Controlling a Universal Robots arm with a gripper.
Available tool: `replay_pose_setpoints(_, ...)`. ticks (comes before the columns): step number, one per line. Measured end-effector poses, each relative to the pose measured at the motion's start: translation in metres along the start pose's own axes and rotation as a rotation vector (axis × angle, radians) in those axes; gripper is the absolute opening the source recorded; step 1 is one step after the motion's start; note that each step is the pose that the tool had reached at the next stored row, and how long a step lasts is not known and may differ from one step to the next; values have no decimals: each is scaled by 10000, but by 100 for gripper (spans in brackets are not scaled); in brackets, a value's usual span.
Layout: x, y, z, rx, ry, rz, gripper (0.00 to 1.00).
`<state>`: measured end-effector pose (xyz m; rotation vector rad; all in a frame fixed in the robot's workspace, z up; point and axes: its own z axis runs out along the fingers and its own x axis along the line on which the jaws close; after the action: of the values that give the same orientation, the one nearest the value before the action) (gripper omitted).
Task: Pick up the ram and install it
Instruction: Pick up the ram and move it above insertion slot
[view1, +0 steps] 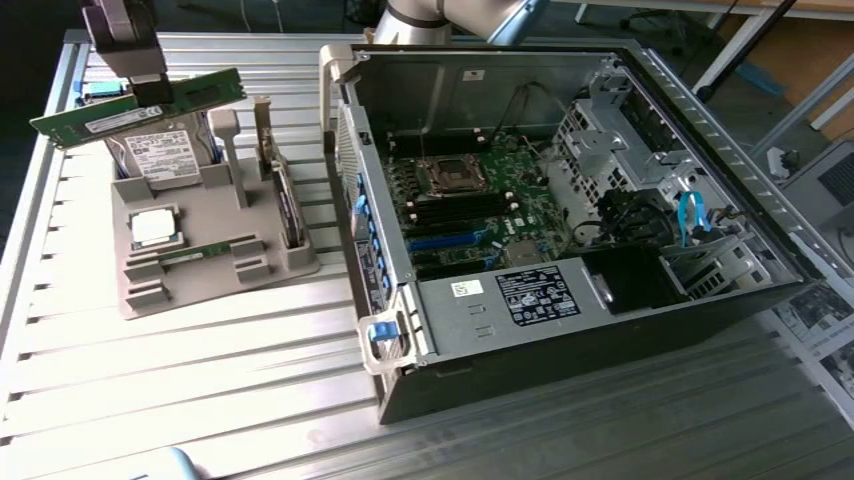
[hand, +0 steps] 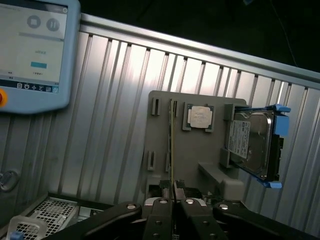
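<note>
— What does it all stand on?
— A bench (view1: 200, 390) of ribbed, silver-grey metal slats.
— And the light?
— Bright from overhead. The bench's slats throw back pale glare, strongest in the wrist view, and past the bench's rim there it is nearly black.
— What lies around the bench?
— Off its edge on the exterior view's right is grey floor (view1: 727, 110). A brown board (view1: 801, 45) stands behind slanting pale stand legs (view1: 737, 40). Printed sheets (view1: 817, 320) lie by the bench's corner.

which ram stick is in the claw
The ram up in the air, clamped by the claw; the other stick lies in the grey holder beside the CPU.
</note>
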<state>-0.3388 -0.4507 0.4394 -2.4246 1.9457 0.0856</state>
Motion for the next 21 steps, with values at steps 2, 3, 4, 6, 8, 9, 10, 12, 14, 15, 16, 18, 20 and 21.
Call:
replay_pose_setpoints(2,10,-46,0,0,-1,0,12)
replay_pose_setpoints(3,15,-68,-1,-1,-1,0,12)
replay_pose_setpoints(4,19,-88,-2,-2,-1,0,12)
replay_pose_setpoints(6,27,-123,-3,-3,0,0,12)
replay_pose_setpoints(8,32,-145,-3,-1,-1,1,12)
replay_pose_setpoints(9,34,-154,-3,-2,-1,2,12)
replay_pose_setpoints(10,37,-166,-4,-2,-1,2,12)
replay_pose_setpoints(12,42,-188,-4,-2,-1,3,12)
replay_pose_setpoints(14,48,-218,-5,-1,-1,3,12)
replay_pose_setpoints(15,52,-233,-5,-1,-1,3,12)
replay_pose_setpoints(16,55,-249,-6,-2,-1,2,12)
replay_pose_setpoints(18,63,-283,-7,-2,0,2,12)
replay_pose_setpoints(20,69,-312,-7,-2,-1,2,12)
replay_pose_setpoints(21,71,-322,-7,-2,-1,3,12)
